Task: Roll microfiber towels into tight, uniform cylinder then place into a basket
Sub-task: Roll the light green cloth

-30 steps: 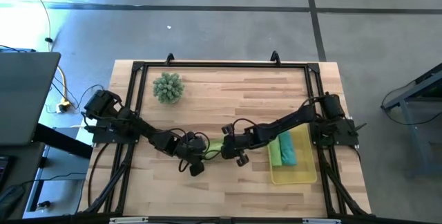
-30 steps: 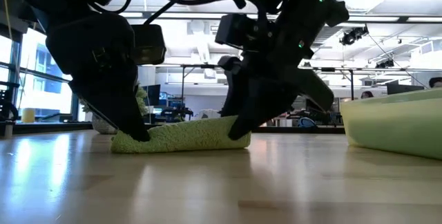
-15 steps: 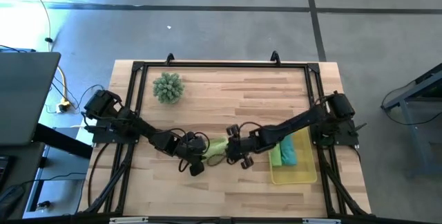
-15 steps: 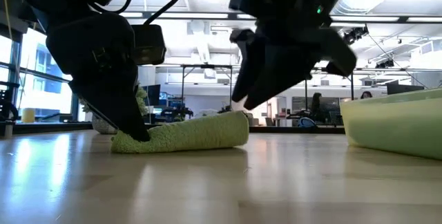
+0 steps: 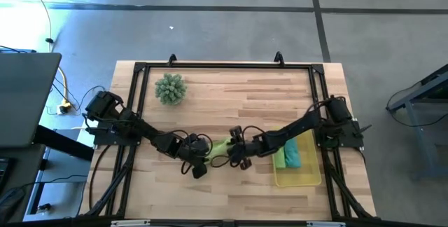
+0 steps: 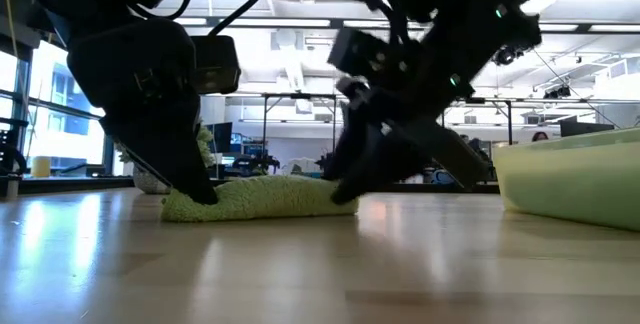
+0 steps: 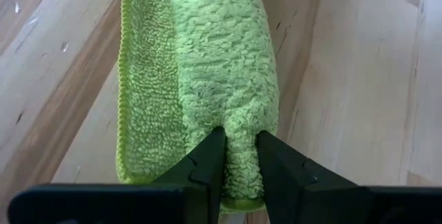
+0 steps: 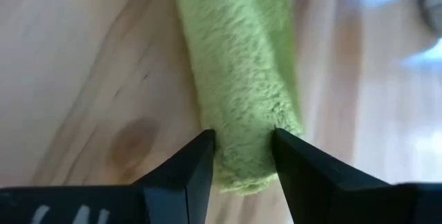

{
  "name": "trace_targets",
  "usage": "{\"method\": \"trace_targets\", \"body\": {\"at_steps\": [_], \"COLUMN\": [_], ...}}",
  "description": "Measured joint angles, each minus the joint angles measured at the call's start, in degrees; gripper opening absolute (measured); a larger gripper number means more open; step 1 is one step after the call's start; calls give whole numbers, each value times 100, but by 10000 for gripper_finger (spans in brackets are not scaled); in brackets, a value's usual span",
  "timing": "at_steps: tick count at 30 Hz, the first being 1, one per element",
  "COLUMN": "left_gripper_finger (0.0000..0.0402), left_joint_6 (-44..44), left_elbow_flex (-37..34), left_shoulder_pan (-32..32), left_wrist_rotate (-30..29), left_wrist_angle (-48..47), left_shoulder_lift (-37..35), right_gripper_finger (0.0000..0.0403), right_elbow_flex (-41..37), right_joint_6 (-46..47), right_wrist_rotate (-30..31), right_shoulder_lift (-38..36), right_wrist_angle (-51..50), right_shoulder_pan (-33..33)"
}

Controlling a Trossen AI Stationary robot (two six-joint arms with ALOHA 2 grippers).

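R gripper [image 5: 236, 155] back down on roll's end
L gripper [image 5: 198, 158] pinches other end of towel [image 5: 219, 147]; only L clamped (axis runs between them

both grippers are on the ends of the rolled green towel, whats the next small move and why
Probably close the right gripper on its end of the rolled lime towel. The left gripper pinches one end and the right gripper straddles the other, while the roll lies on the table. The basket, already holding two towels, sits on the right arm's side.
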Motion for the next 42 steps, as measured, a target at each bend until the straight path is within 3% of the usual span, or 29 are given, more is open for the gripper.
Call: {"method": "trace_targets", "body": {"at_steps": [5, 11, 21, 29, 35, 42], "left_gripper_finger": [71, 71, 72, 72, 72, 72], "left_joint_6": [4, 47, 533, 848, 1121, 1007], "left_elbow_flex": [-5, -31, -28, -22, -13, -8], "left_shoulder_pan": [0, 0, -176, -533, -644, -630], "left_wrist_rotate": [21, -60, 178, -740, -1477, -2207], "left_wrist_angle": [20, -209, -608, -249, 34, 167], "left_shoulder_lift": [-36, -354, -1310, -1501, -1104, -272], "right_gripper_finger": [144, 135, 10, 5, 5, 5], "right_elbow_flex": [-490, -803, -818, -275, 114, 137], "right_joint_6": [167, 477, 1346, 2427, 3035, 3313], "right_wrist_rotate": [-507, -600, -1741, -3283, -4219, -4370], "right_shoulder_lift": [-8, -24, -28, 2, 30, 22], "right_wrist_angle": [562, 880, 708, -5, -632, -899], "right_shoulder_pan": [-141, -154, -551, -1061, -1381, -1591]}}
